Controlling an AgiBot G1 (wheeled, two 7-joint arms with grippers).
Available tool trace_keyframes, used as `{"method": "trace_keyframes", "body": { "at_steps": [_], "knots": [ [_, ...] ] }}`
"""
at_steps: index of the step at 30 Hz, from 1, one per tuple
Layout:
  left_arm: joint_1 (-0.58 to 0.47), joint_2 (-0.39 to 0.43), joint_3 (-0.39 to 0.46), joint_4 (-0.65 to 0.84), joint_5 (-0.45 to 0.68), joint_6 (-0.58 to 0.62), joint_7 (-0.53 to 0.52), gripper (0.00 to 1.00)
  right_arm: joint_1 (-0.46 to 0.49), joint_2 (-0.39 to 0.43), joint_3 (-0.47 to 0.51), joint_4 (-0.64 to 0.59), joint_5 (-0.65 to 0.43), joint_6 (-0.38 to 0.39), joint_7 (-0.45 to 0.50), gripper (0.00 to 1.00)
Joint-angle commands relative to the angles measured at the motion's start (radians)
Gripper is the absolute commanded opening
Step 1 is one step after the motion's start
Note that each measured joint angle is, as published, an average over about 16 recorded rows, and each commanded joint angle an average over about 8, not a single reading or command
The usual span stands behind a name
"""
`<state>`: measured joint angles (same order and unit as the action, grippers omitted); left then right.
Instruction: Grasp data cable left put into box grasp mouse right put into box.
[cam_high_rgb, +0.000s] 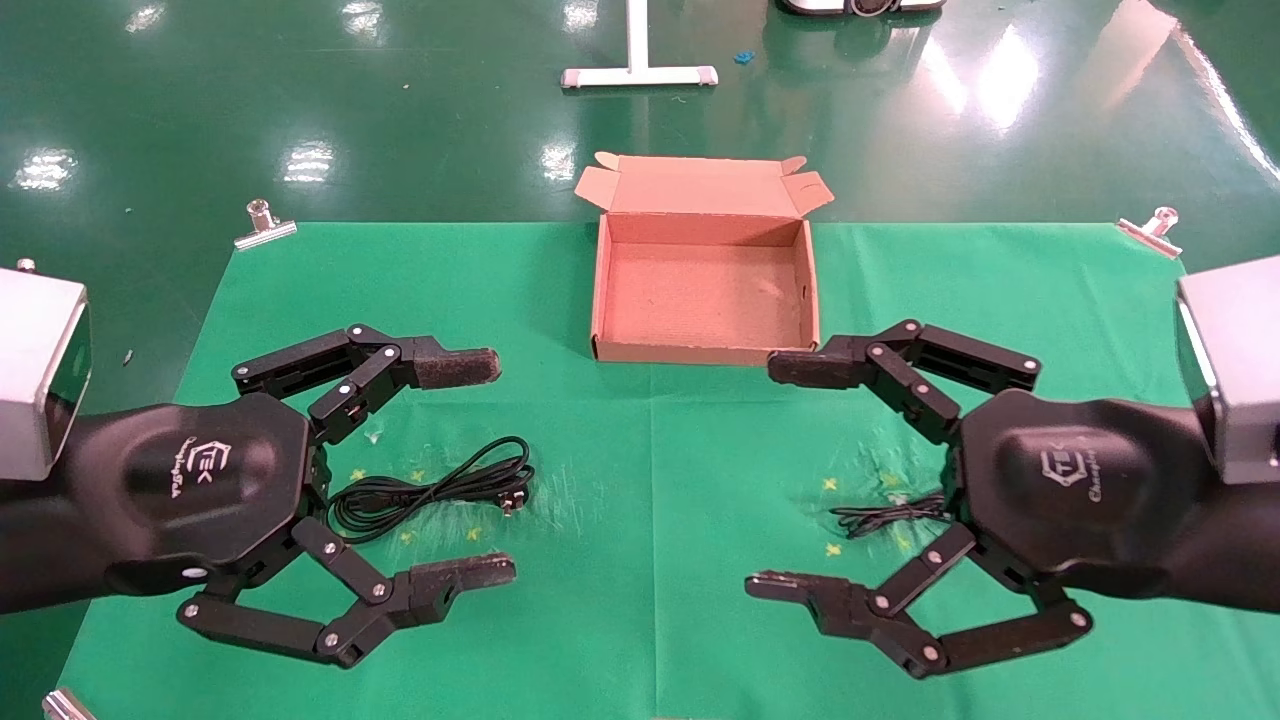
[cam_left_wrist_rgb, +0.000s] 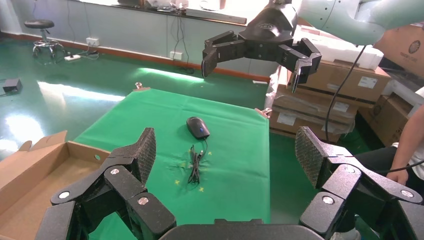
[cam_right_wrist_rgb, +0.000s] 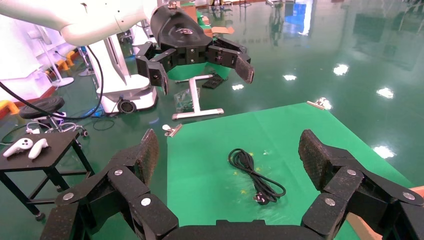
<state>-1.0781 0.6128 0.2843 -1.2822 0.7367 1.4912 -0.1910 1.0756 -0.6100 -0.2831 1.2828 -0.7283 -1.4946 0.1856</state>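
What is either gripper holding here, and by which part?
Nothing. The left gripper and right gripper hang open above the cloth; the data cable and mouse lie untouched.

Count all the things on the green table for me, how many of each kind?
Data cable: 1
Mouse: 1
Box: 1
Metal clips at the cloth's corners: 3 showing
Total: 6 things. Both the left gripper and right gripper hover open and hold nothing.

Bright even overhead light, white glare patches on glossy floor (cam_high_rgb: 200, 90), soft faint shadows, sharp focus
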Motion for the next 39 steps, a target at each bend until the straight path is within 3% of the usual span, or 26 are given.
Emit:
{"method": "trace_keyframes", "body": {
  "at_steps": [1, 39],
  "knots": [
    [0.0, 0.0, 0.0, 0.0, 0.0, 0.0, 0.0, 1.0, 0.0, 0.0, 0.0, 0.0, 0.0, 0.0, 0.0, 1.0],
    [0.0, 0.0, 0.0, 0.0, 0.0, 0.0, 0.0, 1.0, 0.0, 0.0, 0.0, 0.0, 0.0, 0.0, 0.0, 1.0]
  ]
}}
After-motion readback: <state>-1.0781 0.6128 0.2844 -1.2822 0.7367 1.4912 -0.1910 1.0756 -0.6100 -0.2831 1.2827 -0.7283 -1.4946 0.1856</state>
